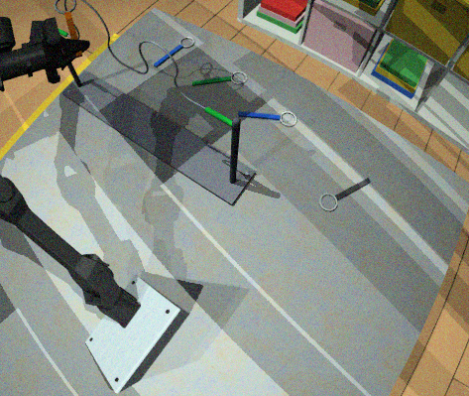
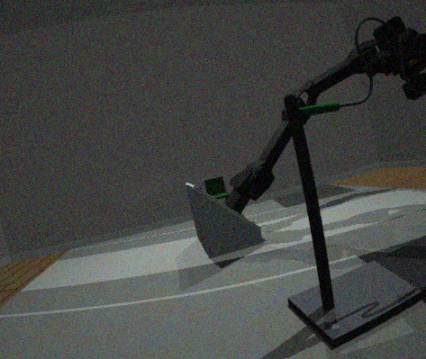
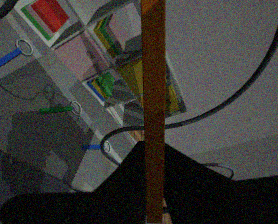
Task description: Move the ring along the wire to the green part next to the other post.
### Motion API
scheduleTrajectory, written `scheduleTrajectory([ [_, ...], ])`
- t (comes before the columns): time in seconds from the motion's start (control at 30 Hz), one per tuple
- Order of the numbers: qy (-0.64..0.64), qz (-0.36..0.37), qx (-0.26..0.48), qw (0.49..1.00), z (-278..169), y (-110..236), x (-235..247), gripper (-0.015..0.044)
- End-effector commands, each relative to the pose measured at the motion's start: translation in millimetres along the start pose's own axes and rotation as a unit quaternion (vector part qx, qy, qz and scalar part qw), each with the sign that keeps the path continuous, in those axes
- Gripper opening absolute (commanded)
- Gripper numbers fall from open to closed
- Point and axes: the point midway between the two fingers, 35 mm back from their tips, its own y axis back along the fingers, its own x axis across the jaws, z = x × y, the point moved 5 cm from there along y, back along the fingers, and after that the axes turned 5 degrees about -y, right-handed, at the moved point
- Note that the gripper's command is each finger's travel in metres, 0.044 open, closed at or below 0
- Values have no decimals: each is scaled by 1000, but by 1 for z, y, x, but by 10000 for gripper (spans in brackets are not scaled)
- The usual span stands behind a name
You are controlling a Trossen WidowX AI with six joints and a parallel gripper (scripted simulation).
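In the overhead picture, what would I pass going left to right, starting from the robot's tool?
Tool shut on the orange handle → blue-handled ring → green-handled ring → second blue-handled ring → grey-handled ring → shelf.

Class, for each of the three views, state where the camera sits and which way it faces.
Top: high overhead, looking down at the wire stand's dark base plate; whole black arm shows.
Exterior: low, beside the near dark post, facing the arm.
Wrist: on the gripper, looking along the orange handle.
Top and wrist share the white shelf unit.
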Motion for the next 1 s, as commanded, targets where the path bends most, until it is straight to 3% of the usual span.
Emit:
scheduleTrajectory([
  [0.0,-30,19,-1,999,0,0,0,-150],
  [0.97,-199,129,-8,971,-2,-2,2,-150],
])
